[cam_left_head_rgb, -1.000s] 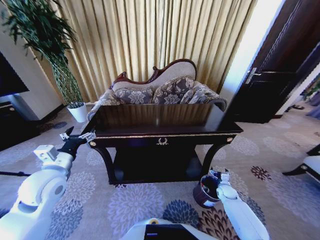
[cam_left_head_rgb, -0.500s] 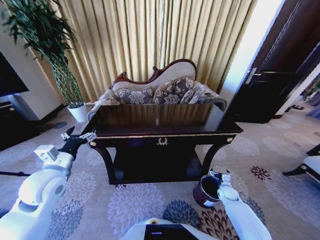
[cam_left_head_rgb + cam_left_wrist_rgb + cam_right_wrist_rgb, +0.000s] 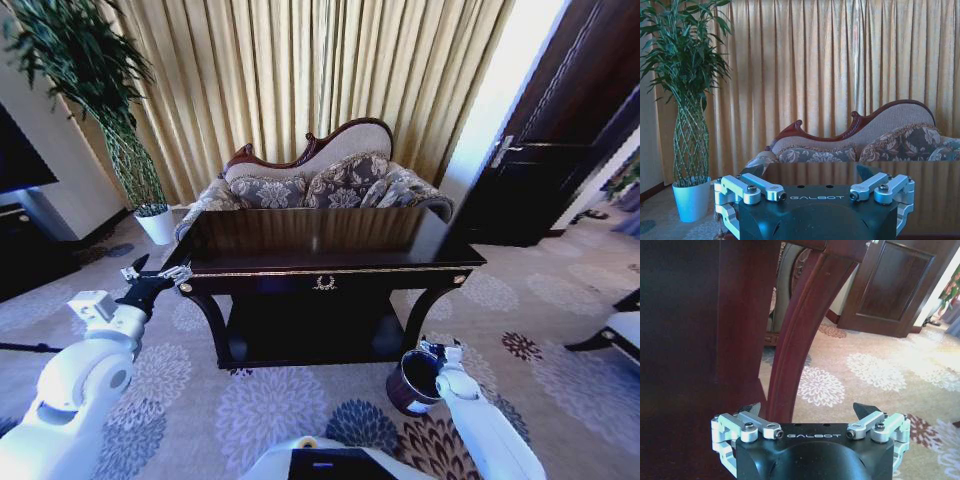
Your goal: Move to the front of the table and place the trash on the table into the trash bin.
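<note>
table dark glossy brown, gold trim | trash bin dark brown | carpet grey, floral

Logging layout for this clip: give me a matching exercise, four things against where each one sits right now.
Things:
1. table
2. trash bin
3. left pincer
4. right pincer

Places:
A. on the carpet by the table's right front leg
B. at the bin's rim
C. in front of the sofa
D. near the table's left front corner

Pairs: 1-C, 2-A, 3-D, 4-B
</note>
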Robot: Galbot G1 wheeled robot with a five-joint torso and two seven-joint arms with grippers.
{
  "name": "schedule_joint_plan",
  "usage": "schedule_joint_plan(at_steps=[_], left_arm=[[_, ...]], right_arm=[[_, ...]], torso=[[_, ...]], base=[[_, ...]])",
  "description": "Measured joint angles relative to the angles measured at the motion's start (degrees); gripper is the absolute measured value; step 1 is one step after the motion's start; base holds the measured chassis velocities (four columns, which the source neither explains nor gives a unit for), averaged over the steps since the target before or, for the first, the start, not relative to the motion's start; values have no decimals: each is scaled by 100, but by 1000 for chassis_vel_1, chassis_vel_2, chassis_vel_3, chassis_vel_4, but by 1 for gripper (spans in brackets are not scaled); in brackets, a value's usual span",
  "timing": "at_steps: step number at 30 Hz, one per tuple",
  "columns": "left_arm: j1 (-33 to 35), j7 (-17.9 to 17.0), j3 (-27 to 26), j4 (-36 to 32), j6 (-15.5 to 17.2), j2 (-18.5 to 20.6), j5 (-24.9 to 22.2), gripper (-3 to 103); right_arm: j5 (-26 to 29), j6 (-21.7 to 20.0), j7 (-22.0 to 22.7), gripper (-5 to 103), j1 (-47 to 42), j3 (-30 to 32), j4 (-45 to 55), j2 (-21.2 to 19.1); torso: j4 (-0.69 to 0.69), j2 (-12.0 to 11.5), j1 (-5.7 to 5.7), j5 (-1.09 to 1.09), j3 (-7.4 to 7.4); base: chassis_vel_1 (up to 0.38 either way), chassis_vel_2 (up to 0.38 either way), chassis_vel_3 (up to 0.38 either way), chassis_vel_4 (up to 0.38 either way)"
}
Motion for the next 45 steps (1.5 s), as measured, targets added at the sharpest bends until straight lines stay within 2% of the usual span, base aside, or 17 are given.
schedule_joint_plan(at_steps=[5,8,9,17,18,21,23,26,35,45], left_arm=[[-24,5,-6,22,-33,5,-2,100],[-25,9,-27,41,-64,-34,-2,100],[-25,9,-27,41,-64,-34,-2,100],[30,43,-161,119,-97,-177,-4,100],[30,43,-161,119,-97,-177,-4,100],[28,46,-187,128,-112,-241,-5,100],[29,49,-191,128,-112,-262,-5,100],[80,234,-263,101,-82,-306,-3,100],[91,301,-274,31,-66,-211,-2,100],[57,300,-226,-12,-46,-164,-3,100]], right_arm=[[461,-217,0,100,-259,123,766,-50],[843,-632,11,100,-578,297,1855,-133],[843,-632,11,100,-578,297,1855,-133],[998,-685,88,100,-1242,710,3856,-440],[998,-685,88,100,-1242,710,3856,-440],[1498,-902,252,100,-1340,801,4877,-684],[1669,-997,340,100,-1360,804,5137,-749],[2099,-1222,587,100,-1399,796,5808,-940],[2361,-1402,667,100,-1641,894,6628,-1174],[2324,-1481,663,100,-1655,856,6662,-1127]], torso=[[0,0,0,1,0],[1,0,0,-2,0],[1,0,0,-2,0],[-1,0,0,-1,0],[-1,0,0,-1,0],[1,0,0,-2,0],[1,0,0,-3,0],[0,0,0,-1,0],[-1,1,0,0,0],[0,0,0,0,0]], base=[[0,0,0,0],[0,0,0,0],[0,0,0,0],[0,0,0,0],[0,0,0,0],[0,0,0,0],[0,0,0,0],[0,0,0,0],[0,0,0,0],[0,0,0,0]])
